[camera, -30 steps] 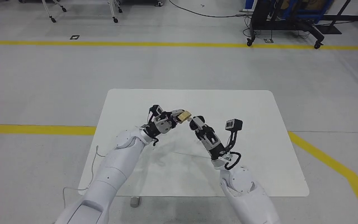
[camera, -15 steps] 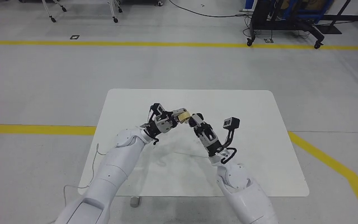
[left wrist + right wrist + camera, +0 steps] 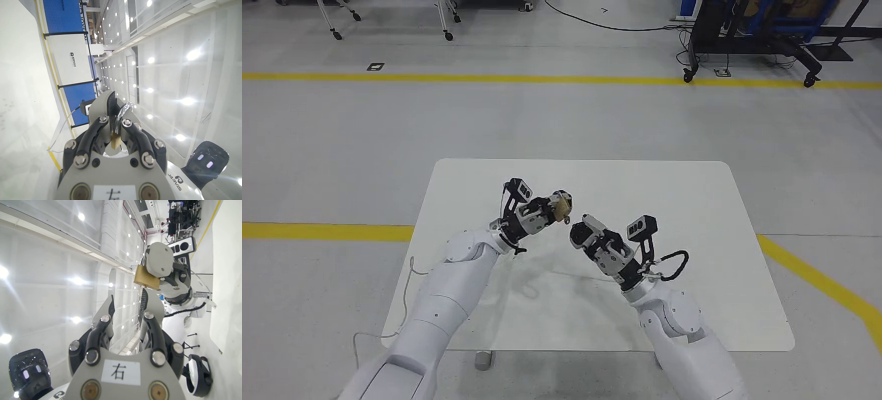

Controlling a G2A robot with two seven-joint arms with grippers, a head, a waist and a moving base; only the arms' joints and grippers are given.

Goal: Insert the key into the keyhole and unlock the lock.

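lock (image 3: 146,279), brass, hangs above the table (image 3: 692,300), pinched at its shackle end by the left gripper (image 3: 121,110). right gripper (image 3: 128,296) is near it but apart, fingers wide with nothing between. cannot tell if the key is in the lock. risk: most of the body sticks out past the fingers, so a push could twist or drop it. 1 white printed label on each wrist plate, not read out.
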